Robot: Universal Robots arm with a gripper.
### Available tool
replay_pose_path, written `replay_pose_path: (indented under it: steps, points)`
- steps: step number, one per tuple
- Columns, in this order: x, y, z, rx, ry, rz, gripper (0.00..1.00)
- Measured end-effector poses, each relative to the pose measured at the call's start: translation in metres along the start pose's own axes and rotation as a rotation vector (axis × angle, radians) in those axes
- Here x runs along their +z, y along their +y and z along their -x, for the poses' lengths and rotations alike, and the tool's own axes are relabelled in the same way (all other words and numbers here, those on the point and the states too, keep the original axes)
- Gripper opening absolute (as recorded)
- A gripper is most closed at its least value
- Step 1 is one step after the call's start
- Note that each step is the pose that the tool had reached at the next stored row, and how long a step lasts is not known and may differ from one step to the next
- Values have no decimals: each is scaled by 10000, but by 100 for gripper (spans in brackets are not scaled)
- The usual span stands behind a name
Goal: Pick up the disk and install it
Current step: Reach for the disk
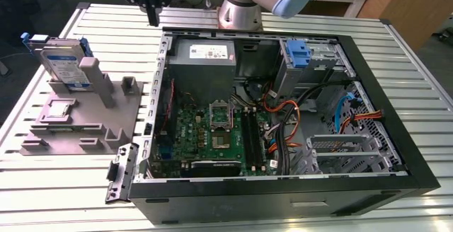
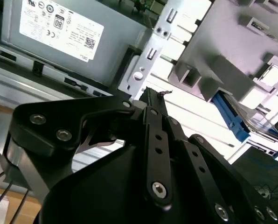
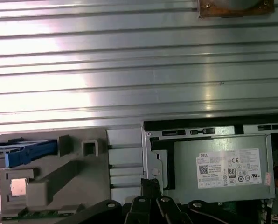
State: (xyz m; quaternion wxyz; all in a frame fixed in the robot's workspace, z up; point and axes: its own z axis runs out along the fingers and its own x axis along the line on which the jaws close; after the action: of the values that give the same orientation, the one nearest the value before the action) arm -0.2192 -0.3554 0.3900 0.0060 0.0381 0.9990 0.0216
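Gripper [image 1: 153,19] hangs over the slatted table [image 1: 57,189], right by the corner of the open computer case [image 1: 283,203] where the grey power supply [image 1: 203,54] sits. From what I can see, its fingers are pinched together with nothing between them, and the second wrist view shows the tips meeting too. I find the disk [image 1: 63,65] in its blue carrier standing on edge, leaning slightly, in the grey fixture [image 1: 78,126] at the exterior view's left, beside the case and well apart from the gripper
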Motion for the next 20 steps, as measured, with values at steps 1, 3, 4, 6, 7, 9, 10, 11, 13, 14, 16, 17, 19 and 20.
replay_pose_path:
  steps: [1, 3, 4, 6, 7, 9, 10, 11, 13, 14, 16, 17, 19, 20]
  points:
    - [2, 8, -45, -1, 0, -1, 11]
    - [4, 13, -135, -1, 0, -1, 11]
    - [5, 15, -180, 0, 1, -2, 11]
    - [8, 17, -273, -2, 0, 0, 11]
    - [9, 18, -319, -1, 1, 0, 11]
    - [12, 21, -409, 0, 5, 0, 11]
    - [13, 22, -453, -2, 8, -1, 11]
    - [14, 23, -499, -1, 10, 0, 11]
    - [17, 25, -589, 1, 20, 0, 11]
    - [18, 28, -630, 0, 25, -1, 11]
    - [23, 37, -705, 0, 33, -1, 11]
    - [25, 43, -738, 2, 40, 0, 11]
    - [34, 58, -812, 1, 49, 0, 11]
    - [41, 66, -852, 0, 50, 0, 11]
